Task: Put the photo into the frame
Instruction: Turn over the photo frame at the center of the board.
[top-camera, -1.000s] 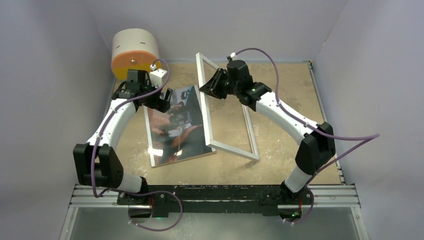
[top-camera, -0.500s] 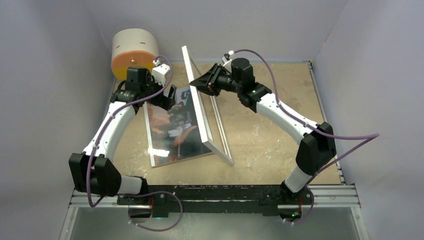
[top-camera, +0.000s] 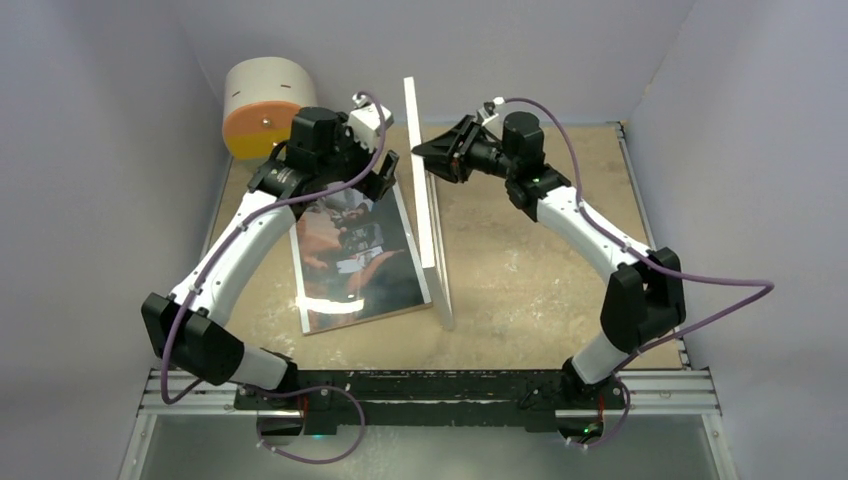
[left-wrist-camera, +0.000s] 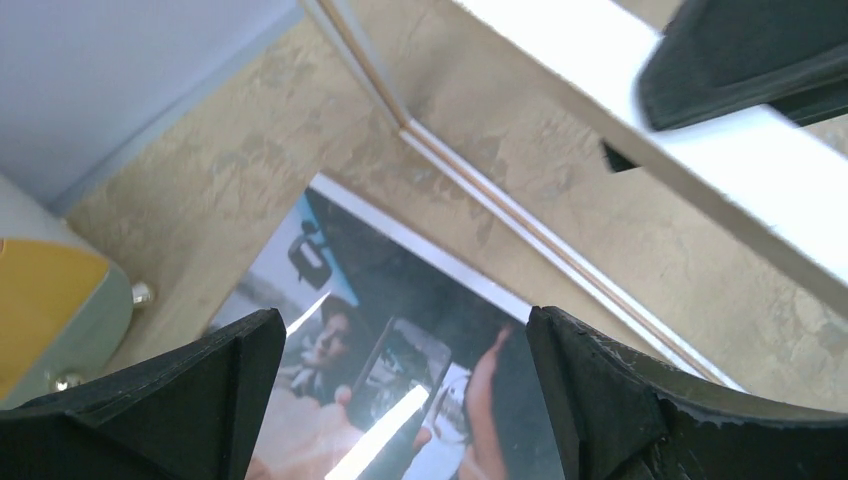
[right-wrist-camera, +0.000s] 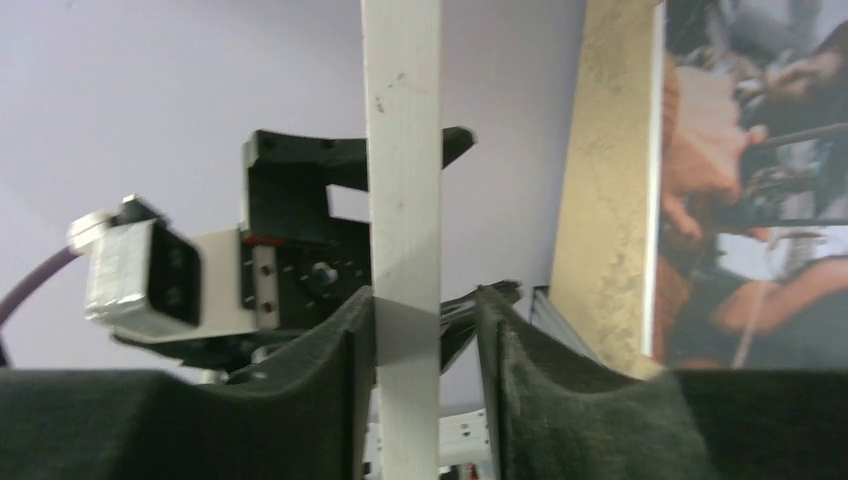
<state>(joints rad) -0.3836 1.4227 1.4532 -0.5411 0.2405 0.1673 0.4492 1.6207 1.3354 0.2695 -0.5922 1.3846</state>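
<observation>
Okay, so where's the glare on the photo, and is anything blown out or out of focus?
Top external: a sheen washes the near edge of the photo. Left wrist: a bright streak crosses the photo, and the white rail of the frame is blown out. Right wrist: the right gripper's fingers are blurred, the frame edge between them crisper.

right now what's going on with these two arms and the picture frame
The right gripper has its jaws loosely around the upper edge of the frame, which stands almost upright on its long side on the table. A gap shows on one side of the rail, so it is not clamped. The left gripper hovers wide open over the photo, which lies face up beside the frame. The photo is not in the frame yet.
</observation>
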